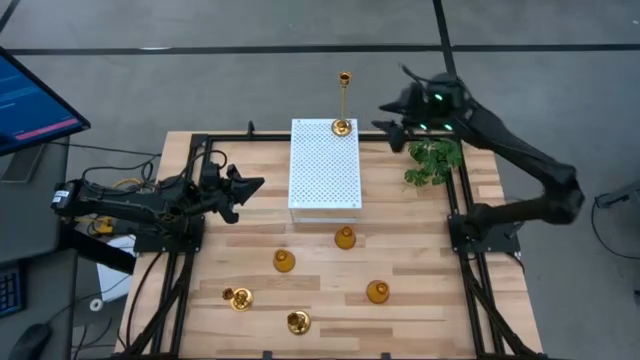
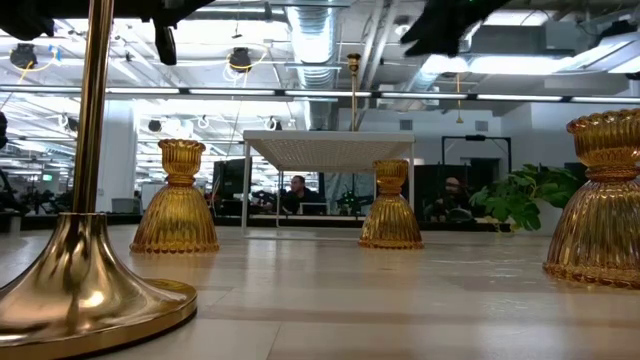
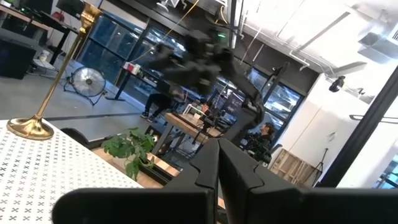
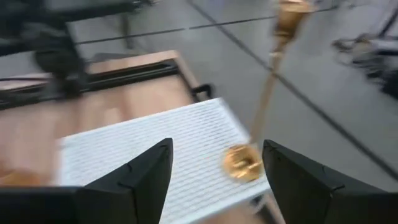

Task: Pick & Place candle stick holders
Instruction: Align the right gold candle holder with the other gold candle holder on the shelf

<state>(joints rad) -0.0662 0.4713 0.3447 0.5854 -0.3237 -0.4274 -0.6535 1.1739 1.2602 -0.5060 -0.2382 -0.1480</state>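
Tall-stem candle stick holder (image 1: 342,124) stood upright on white perforated box (image 1: 324,170), far corner. Three squat and two stemmed holders (image 1: 345,238) spread on surface (image 1: 420,300), near side. Right gripper (image 4: 214,165) hovered near tall holder, fingers spread, empty. Left gripper (image 1: 252,186) waited beside box, fingers pressed together. Judgement: next pick needs fingers centred round body, straight lift.

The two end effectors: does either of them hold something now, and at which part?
Nothing is held. The right end effector is open beside the tall candle stick holder on the white box; the left end effector is shut, empty.
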